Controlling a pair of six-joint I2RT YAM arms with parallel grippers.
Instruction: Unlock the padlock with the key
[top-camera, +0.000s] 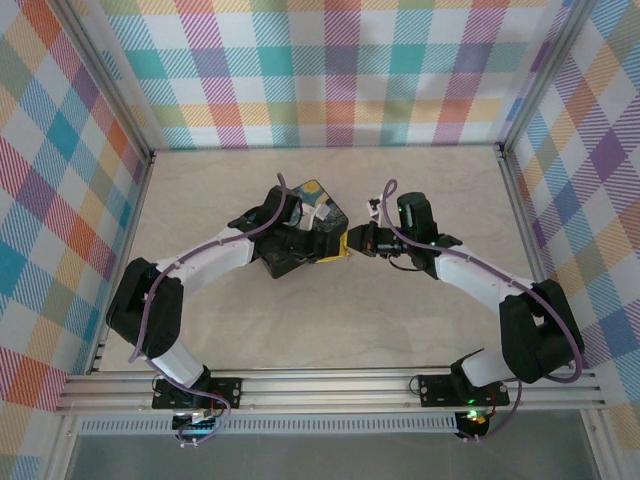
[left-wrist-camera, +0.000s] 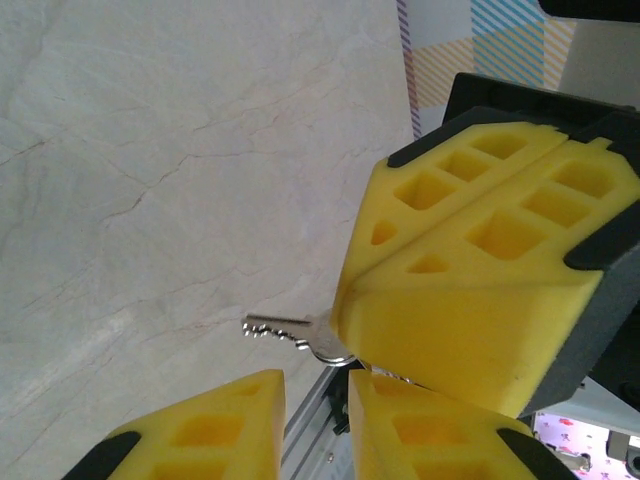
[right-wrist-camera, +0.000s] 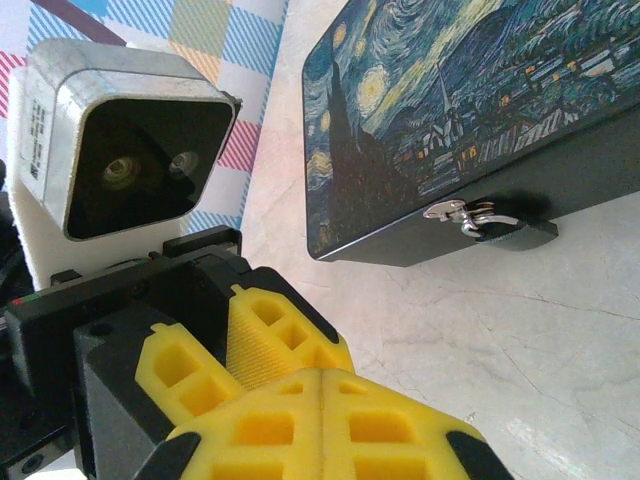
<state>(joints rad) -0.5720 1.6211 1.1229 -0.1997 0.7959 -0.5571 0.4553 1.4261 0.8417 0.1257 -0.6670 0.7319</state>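
Pale marbled desk (left-wrist-camera: 150, 200) is lying under both arms. Your right hand (left-wrist-camera: 350, 290) is clenching the key (left-wrist-camera: 295, 332) by its bow, with the toothed blade sticking out free. Your left hand (left-wrist-camera: 312, 385) is hovering just beside it, fingers parted and gripping nothing. The padlock (right-wrist-camera: 472, 214) is hanging at the front edge of the blue painted box (right-wrist-camera: 450, 100), apart from the key.

Right fingers (right-wrist-camera: 262, 432) together, left fingers (left-wrist-camera: 210, 438) parted
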